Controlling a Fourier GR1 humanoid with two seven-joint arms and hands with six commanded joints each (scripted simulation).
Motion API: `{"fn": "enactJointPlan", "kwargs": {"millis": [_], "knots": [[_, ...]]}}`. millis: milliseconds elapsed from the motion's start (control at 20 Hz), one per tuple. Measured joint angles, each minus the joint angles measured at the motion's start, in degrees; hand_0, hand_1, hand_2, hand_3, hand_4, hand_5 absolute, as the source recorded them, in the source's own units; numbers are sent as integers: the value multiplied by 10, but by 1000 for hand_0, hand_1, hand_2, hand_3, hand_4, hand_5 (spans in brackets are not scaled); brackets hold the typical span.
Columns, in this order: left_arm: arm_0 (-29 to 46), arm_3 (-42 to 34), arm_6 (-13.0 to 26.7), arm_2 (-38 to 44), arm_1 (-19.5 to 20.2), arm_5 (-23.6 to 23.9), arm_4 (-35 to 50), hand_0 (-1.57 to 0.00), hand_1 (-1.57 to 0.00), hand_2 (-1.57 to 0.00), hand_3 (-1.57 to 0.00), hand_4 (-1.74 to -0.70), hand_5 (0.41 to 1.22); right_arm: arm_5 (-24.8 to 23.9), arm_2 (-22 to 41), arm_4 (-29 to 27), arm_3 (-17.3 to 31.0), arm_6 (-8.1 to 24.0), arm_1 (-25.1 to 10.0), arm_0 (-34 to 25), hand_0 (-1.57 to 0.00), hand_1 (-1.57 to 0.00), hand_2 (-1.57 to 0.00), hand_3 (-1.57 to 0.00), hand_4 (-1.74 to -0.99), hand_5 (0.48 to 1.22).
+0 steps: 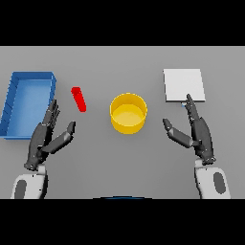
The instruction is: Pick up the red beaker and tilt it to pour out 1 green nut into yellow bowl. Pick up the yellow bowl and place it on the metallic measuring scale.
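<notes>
A small red beaker (79,98) stands on the grey table, left of centre, leaning slightly. The yellow bowl (128,113) sits at the middle of the table; no nut is visible inside it. A flat metallic measuring scale (184,85) lies at the back right. My left hand (44,139) rests open below and left of the beaker, a short gap away. On the other side, my right hand (197,131) is open too, its fingertips reaching the scale's near edge. Neither hand holds anything.
A blue tray (14,103) with raised walls lies at the far left, just beyond my left hand's fingertips.
</notes>
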Motion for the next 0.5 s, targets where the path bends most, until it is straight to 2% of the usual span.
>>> {"fn": "enactJointPlan", "kwargs": {"millis": [200, 350, 500], "knots": [[-2, 0, 21, -12, -4, 4, -16, 1, 1, 1, 1, -1171, 652, 15, 0, -21, 4, -6, 9, -4, 1, 1, 1, 1, -1261, 604], [-15, 23, 20, -5, 0, 1, -13, 1, 1, 1, 1, -1189, 658, 30, -3, -35, -8, -30, 1, 10, 1, 1, 1, 1, -1291, 621], [-63, 72, 28, 2, -6, 11, -23, 1, 1, 1, 1, -1202, 661, 34, -5, -35, 0, -19, -5, 5, 1, 1, 1, 1, -1294, 623]]}}
